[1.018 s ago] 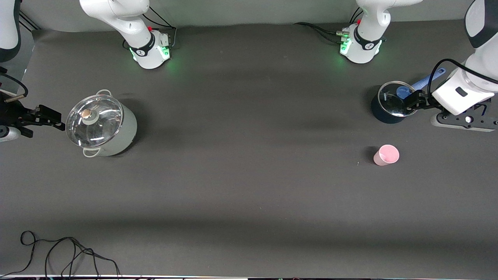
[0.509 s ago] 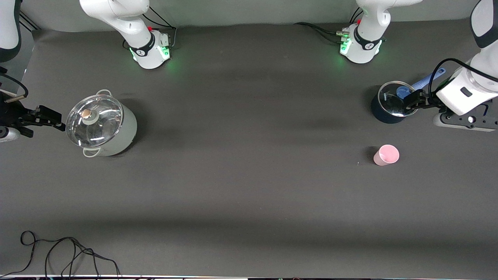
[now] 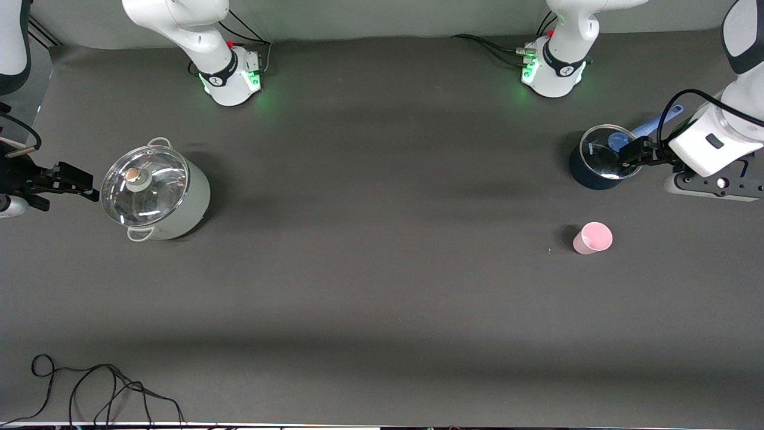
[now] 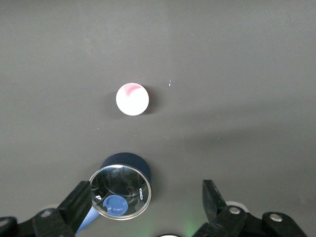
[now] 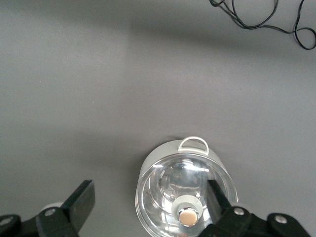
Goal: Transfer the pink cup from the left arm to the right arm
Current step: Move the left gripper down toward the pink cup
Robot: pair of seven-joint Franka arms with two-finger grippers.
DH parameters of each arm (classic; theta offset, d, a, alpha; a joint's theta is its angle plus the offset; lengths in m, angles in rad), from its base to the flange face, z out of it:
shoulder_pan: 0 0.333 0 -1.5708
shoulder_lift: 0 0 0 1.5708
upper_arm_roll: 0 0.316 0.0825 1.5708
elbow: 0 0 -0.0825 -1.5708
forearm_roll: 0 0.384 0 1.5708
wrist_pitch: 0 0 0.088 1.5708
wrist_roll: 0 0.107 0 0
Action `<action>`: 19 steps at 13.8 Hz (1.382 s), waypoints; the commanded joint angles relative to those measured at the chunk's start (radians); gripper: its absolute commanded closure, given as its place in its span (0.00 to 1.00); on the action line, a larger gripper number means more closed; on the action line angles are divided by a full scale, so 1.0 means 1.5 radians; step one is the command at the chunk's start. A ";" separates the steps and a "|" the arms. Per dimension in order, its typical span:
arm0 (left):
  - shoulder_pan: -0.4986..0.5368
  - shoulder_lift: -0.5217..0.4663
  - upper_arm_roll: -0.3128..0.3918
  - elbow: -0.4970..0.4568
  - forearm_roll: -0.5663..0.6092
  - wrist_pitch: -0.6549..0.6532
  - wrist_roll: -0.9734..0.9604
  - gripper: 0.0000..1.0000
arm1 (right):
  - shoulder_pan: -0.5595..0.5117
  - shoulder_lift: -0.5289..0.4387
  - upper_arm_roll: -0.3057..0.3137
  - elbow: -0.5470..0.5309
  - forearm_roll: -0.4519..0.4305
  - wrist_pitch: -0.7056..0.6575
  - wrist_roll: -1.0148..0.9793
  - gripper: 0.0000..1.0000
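The pink cup (image 3: 592, 238) stands upright on the dark table toward the left arm's end, nearer the front camera than a dark blue pot (image 3: 598, 160). It shows from above in the left wrist view (image 4: 132, 99). My left gripper (image 3: 631, 156) is open and empty, up over the dark blue pot (image 4: 124, 185), apart from the cup. My right gripper (image 3: 71, 180) is open and empty, raised at the right arm's end beside a silver pot (image 3: 156, 192).
The dark blue pot has a glass lid and a blue handle (image 3: 650, 126) sticking out. The silver pot (image 5: 183, 195) has a glass lid with a knob. A black cable (image 3: 95, 388) lies near the table's front edge at the right arm's end.
The left arm has shifted slightly toward its end of the table; its gripper stays over the blue pot. The cup and the right arm have not moved.
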 commanded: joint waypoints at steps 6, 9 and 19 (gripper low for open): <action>0.028 0.007 0.001 0.026 -0.010 -0.028 0.229 0.00 | 0.006 0.007 -0.003 0.015 -0.005 -0.002 0.023 0.00; 0.070 0.007 0.001 0.027 -0.028 -0.028 0.439 0.00 | 0.006 0.008 -0.002 0.019 -0.005 -0.004 0.023 0.00; 0.320 0.207 -0.001 0.132 -0.256 -0.036 1.129 0.03 | 0.005 0.011 -0.002 0.028 -0.004 -0.005 0.022 0.00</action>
